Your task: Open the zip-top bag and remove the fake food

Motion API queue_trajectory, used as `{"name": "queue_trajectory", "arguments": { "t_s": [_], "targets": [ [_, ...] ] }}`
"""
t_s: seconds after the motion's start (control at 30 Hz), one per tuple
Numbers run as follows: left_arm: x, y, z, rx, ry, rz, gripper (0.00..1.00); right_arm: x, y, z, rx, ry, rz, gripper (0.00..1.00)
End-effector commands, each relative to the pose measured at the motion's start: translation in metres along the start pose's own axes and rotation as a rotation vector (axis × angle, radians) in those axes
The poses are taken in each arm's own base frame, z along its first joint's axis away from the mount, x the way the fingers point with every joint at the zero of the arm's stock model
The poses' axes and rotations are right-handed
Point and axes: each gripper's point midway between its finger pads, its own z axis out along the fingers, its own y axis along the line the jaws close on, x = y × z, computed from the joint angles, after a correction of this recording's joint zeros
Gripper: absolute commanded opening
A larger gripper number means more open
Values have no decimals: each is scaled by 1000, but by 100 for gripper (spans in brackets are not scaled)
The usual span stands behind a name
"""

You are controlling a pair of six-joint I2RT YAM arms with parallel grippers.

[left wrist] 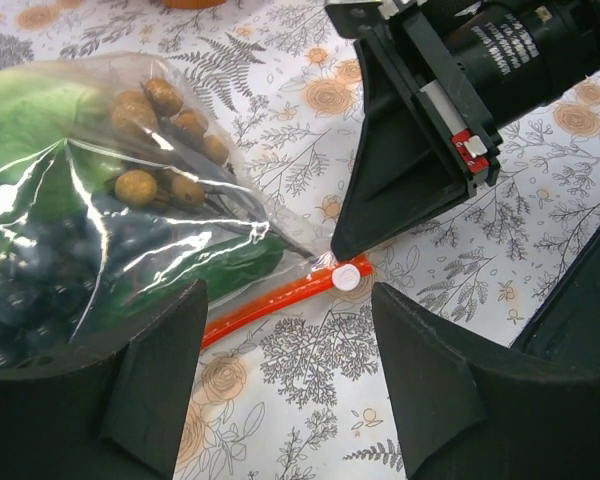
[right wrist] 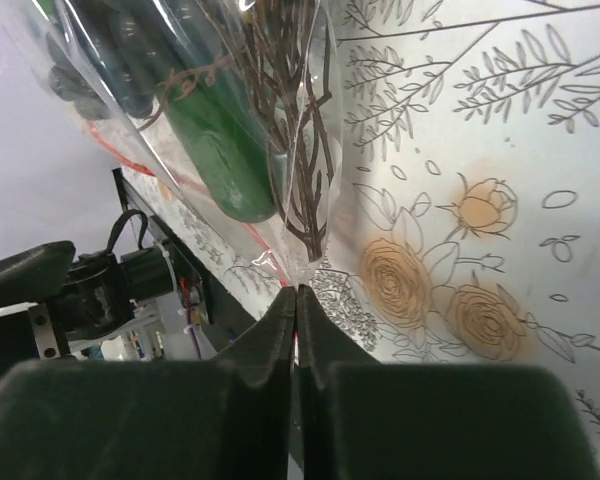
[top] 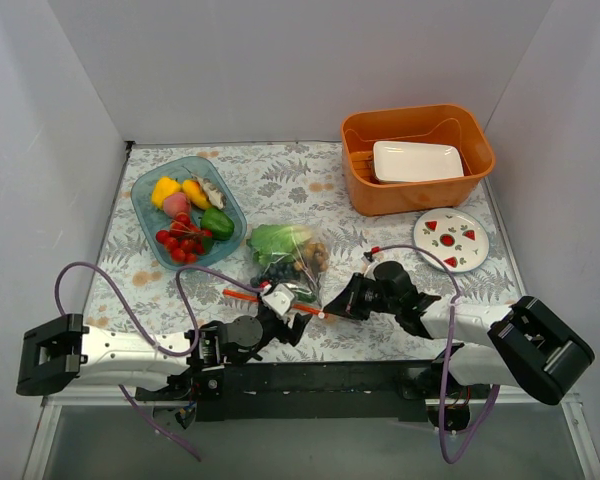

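the zip-top bag lies flat on the bench near its front edge, between the two arms, with its red-orange zip strip along the side nearest the arm bases. the fake food is all inside it: a light-green lettuce at the far end, a cluster of brown pieces on thin stems, some dark round berries, and a long dark-green cucumber just behind the strip

the right gripper has its jaws pressed together on the bag's right-hand corner, where the strip ends at a small white slider. it may be pinching only the plastic beside the slider; the wrist view is too close to say. the left gripper hovers over the strip just left of that corner, jaws wide apart, the strip running between them and nothing held

at the far left a blue tray holds a yellow pepper, a green pepper and red cherry tomatoes. at the far right an orange basket holds a white dish, and a round plate printed with red slices lies just in front of the basket
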Motion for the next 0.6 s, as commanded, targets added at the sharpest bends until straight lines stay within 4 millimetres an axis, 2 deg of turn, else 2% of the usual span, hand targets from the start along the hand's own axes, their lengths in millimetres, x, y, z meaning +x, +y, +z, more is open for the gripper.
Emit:
{"name": "queue_trajectory", "arguments": {
  "t_s": [0.0,0.03,0.07,0.13,0.17,0.23,0.3,0.37,0.4,0.47,0.5,0.57],
  "targets": [
    [-24,-10,4,42,-83,33,65,-13,47,-1,-116,1,-9,1],
    [-19,-8,5,40,-80,62,65,-15,51,-2,-114,7,-4,1],
    [-20,-8,6,42,-91,81,64,-21,68,-4,-136,0,-13,1],
    [-23,-5,8,33,-126,144,64,-22,70,-6,-93,17,11,1],
    [-19,-3,7,34,-129,177,64,-30,88,-9,-115,5,15,1],
    [-28,0,6,26,-184,236,64,-31,90,-12,-71,15,51,1],
    [-31,3,4,15,-212,264,66,-42,111,-15,-85,-9,60,1],
    [-30,7,5,-3,-219,322,66,-45,116,-16,-63,-7,76,1],
    [-32,8,4,-12,-234,325,67,-51,129,-17,-79,-16,68,1],
    [-32,16,6,-59,-233,367,66,-50,122,-13,-20,8,91,1],
    [-40,18,5,-80,-265,356,62,-53,129,-14,-21,10,91,1],
    [-51,26,4,-134,-304,367,58,-49,124,-11,14,37,115,1]
  ]
}}
